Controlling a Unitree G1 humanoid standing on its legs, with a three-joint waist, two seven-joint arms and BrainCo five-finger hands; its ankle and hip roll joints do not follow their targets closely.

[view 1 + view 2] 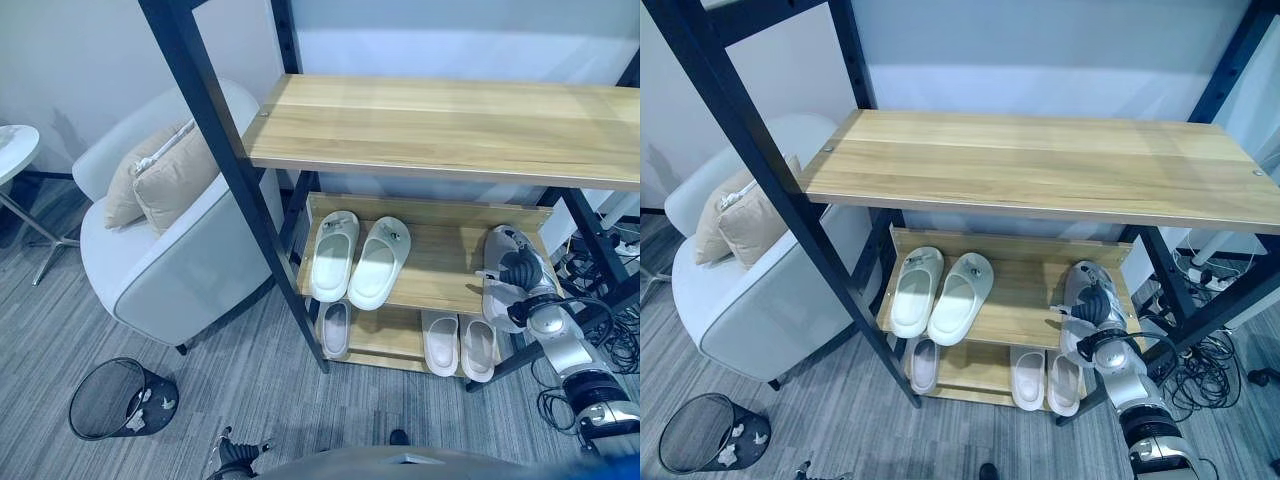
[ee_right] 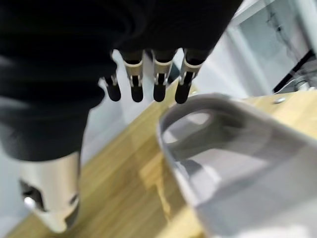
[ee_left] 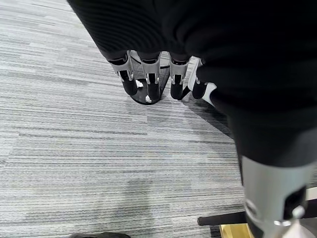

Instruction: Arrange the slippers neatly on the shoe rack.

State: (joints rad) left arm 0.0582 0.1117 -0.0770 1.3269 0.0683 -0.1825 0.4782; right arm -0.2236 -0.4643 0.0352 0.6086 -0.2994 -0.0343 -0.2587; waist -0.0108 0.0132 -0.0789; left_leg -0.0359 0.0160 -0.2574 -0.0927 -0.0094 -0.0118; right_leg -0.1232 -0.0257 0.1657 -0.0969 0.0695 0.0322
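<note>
Fingers point(image 2: 143, 82) of right hand point(image 1: 1095, 305) straight, open beside grey slipper point(image 2: 237, 163); eye views show slipper lengthwise front-to-back at middle shelf point(image 1: 1025, 300) right.

Left hand point(image 3: 158, 74) relaxed open over floor.

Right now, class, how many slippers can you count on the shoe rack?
6. Two on the middle shelf's left, one at its right under the right hand, three on the bottom shelf. Others may be hidden.
</note>
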